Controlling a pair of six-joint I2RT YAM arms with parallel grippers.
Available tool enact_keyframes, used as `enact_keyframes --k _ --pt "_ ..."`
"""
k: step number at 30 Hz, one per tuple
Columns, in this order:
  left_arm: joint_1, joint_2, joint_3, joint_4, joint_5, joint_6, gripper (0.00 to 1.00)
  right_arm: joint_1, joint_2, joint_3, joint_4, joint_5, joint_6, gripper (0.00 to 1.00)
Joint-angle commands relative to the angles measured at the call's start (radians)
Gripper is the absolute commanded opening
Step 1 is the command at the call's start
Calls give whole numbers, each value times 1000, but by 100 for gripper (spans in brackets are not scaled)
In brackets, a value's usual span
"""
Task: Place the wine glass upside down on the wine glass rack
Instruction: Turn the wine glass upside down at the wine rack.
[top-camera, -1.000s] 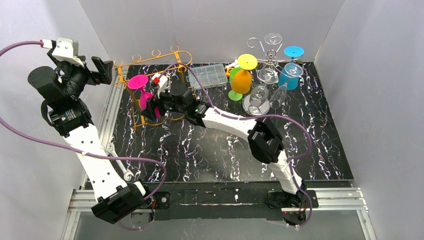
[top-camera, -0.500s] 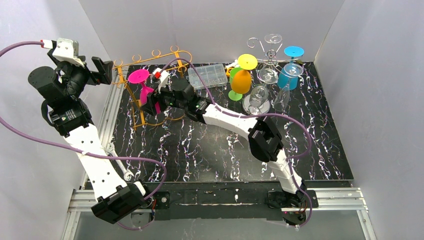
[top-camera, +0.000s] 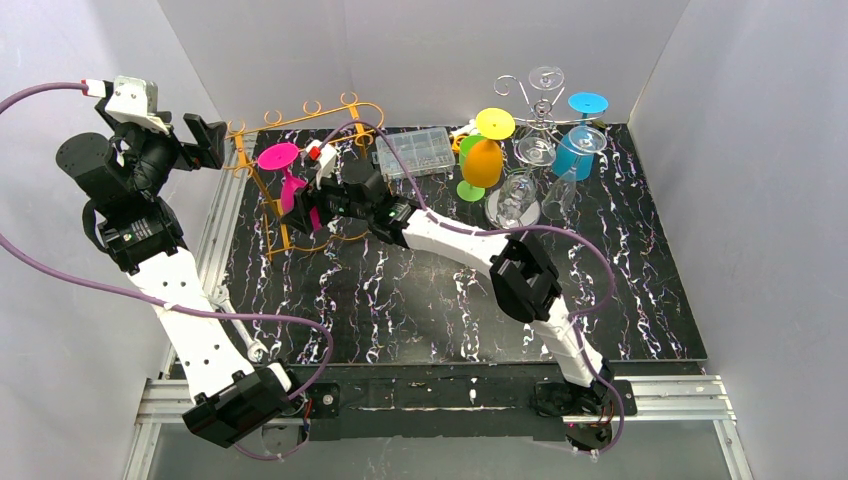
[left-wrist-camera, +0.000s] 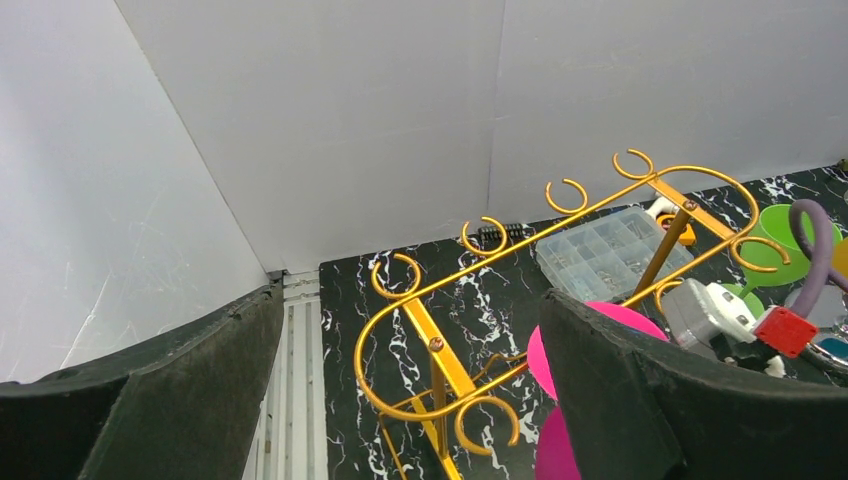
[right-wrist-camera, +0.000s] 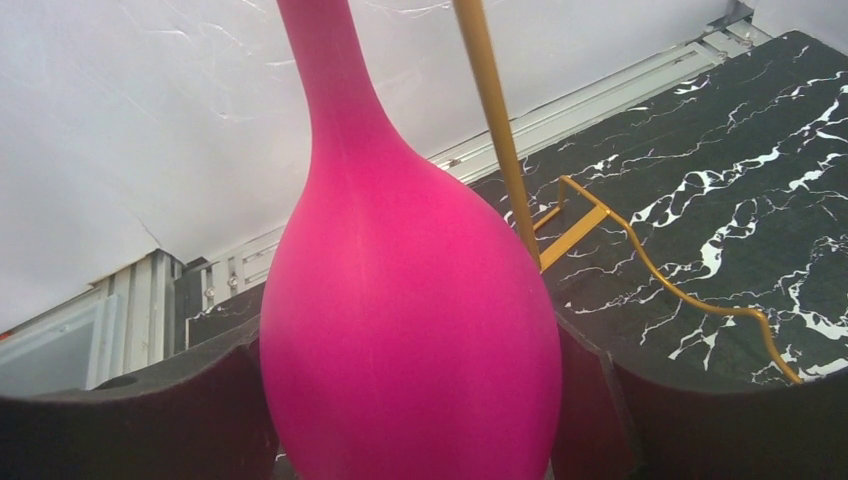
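Note:
The magenta wine glass (top-camera: 290, 185) hangs upside down, foot up, with my right gripper (top-camera: 312, 205) shut on its bowl (right-wrist-camera: 410, 320). Its stem rises right beside a post of the gold wire rack (right-wrist-camera: 490, 120). The glass foot (left-wrist-camera: 620, 315) sits close against the front rail of the rack (top-camera: 300, 122); I cannot tell whether it rests on it. My left gripper (top-camera: 205, 140) is held high at the far left, open and with nothing between its fingers, looking down on the rack (left-wrist-camera: 450, 370).
A clear compartment box (top-camera: 415, 152) lies behind the right arm. At the back right a silver rack (top-camera: 540, 95) carries clear glasses, with blue (top-camera: 580, 150), orange (top-camera: 483, 160) and green (top-camera: 470, 185) glasses around it. An aluminium rail (top-camera: 222, 215) edges the mat on the left.
The right gripper has barely moved the magenta glass, which is still close to the gold rack. The left arm has not moved.

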Motion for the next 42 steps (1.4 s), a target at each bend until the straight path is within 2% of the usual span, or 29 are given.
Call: enact_keyframes --k 1,6,8,11,13,14,30,37,42 --pt "6 -5 -1 15 24 -3 98 -7 8 28 48 -5 23 57" --pt "6 -1 9 11 27 -9 98 -6 -1 -6 68 4 30 60" --pt "6 0 11 8 28 -11 98 -7 -3 -13 69 12 31 65" --pt "6 -1 14 9 29 -16 98 -7 -9 -24 70 25 35 78" --pt "6 -1 17 8 31 -20 98 -7 -18 -38 73 28 36 96" --pt "6 -1 17 8 32 -22 98 -7 -22 -45 75 29 36 98" --pt "5 -10 28 4 36 -33 98 -1 -160 -209 100 52 35 98" --pt "6 7 66 -48 33 -68 98 13 -376 -522 95 155 38 98" --pt "6 -18 45 -32 43 -94 98 16 -580 -806 46 357 87 98"
